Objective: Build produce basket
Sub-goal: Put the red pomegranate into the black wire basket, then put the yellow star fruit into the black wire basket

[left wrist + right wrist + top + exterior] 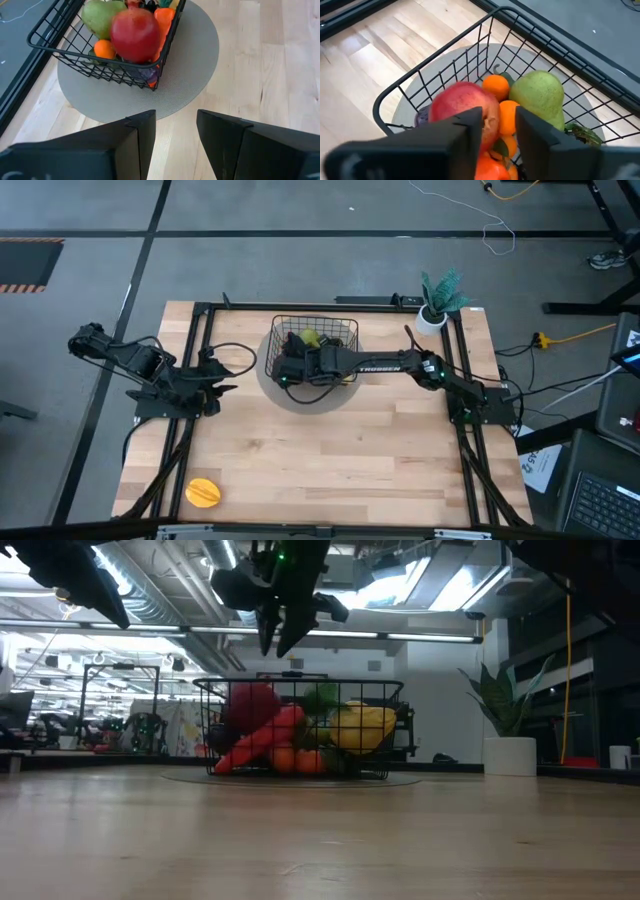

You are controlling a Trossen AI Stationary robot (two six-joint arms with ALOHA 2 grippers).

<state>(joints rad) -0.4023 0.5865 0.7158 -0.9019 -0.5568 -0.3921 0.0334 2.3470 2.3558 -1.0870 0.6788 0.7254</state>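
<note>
Produce fills the basket, which sits on a grey round mat directly under my right gripper. From its wrist camera I see the fingers parted with only air between them, and just below them a red apple, small oranges and a green pear. One yellow-orange fruit is not in the basket; it lies on the table well apart from both grippers, nearer the left arm's side.

My left gripper rests near the table's edge, pointed at the basket, fingers spread and empty.

My worries from here: the right fingers hang close over the heaped load, so pulling back low could clip the wire rim and drag the basket off its mat, or nudge the apple out. The fruit looks piled high, so one more piece dropped on top may roll off.
</note>
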